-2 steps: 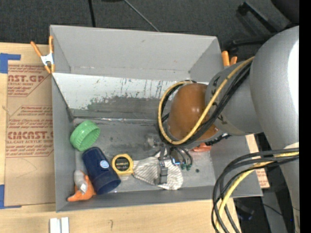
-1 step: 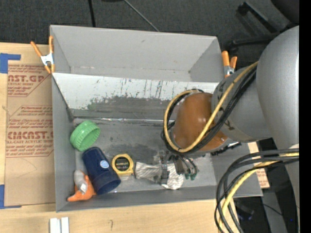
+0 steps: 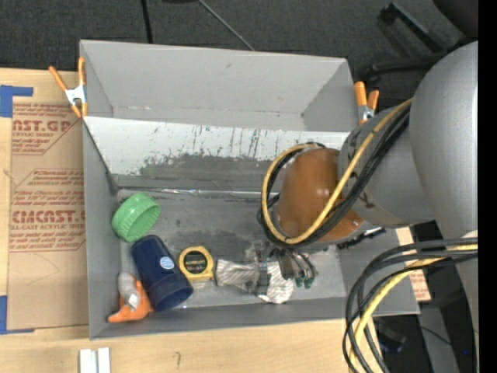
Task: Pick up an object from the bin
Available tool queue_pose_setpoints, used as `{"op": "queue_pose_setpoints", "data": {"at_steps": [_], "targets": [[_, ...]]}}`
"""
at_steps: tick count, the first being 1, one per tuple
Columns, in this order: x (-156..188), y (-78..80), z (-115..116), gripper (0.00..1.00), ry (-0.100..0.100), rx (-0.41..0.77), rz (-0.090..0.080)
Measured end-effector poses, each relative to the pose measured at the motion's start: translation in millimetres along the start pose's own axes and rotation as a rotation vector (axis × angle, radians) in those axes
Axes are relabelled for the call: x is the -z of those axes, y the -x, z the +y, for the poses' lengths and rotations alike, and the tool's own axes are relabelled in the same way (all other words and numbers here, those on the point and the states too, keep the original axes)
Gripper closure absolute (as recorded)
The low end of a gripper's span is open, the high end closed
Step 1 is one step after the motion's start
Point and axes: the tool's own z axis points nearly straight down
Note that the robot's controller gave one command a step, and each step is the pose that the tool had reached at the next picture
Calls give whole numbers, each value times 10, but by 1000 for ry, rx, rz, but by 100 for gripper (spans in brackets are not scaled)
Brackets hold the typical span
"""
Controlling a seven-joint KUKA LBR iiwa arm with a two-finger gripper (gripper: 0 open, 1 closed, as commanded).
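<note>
Hovering by the bin's [image 3: 217, 76] near wall, I am keeping my gripper [image 3: 281, 274] over the crumpled grey-white rag [image 3: 233, 273], just right of the yellow tape measure [image 3: 196, 263]. It looks soft and easy to grab. I cannot tell whether the gripper is spread or pinching.

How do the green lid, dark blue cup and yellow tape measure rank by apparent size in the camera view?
1. dark blue cup, lying on its side: largest.
2. green lid: clearly smaller than the cup.
3. yellow tape measure: smallest.
All three lie close together on the floor of the bin, so nearness to the camera hardly skews the order.
</note>
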Motion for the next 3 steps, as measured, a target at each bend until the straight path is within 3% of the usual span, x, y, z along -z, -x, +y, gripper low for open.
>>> {"op": "queue_pose_setpoints", "data": {"at_steps": [3], "targets": [[287,-16,4,100,0,0,4]]}}
